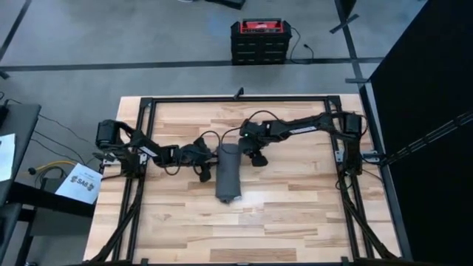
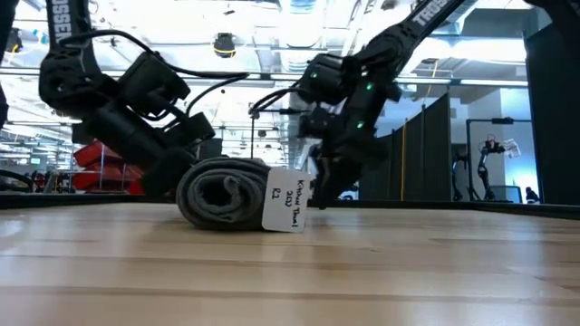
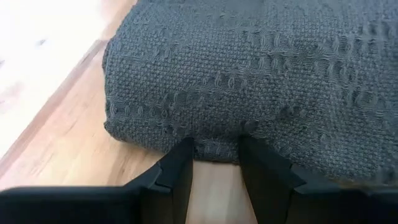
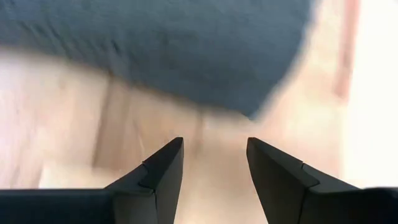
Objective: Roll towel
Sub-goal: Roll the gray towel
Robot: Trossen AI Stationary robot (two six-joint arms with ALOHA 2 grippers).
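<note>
Towel (image 1: 228,173): dark grey woven cloth, rolled into a compact cylinder lying flat on the wooden table near its centre. Its long axis runs near to far. The near end shows spiral layers and carries a white handwritten tag (image 2: 286,209).

Black arms (image 1: 295,127) — seemingly white-lettered, cabled.

Your wooden desk (image 1: 281,214) carries one rolled towel (image 1: 228,172) near its centre, long axis running twelve to six, a white tag (image 2: 286,206) at its six-o'clock end.
</note>
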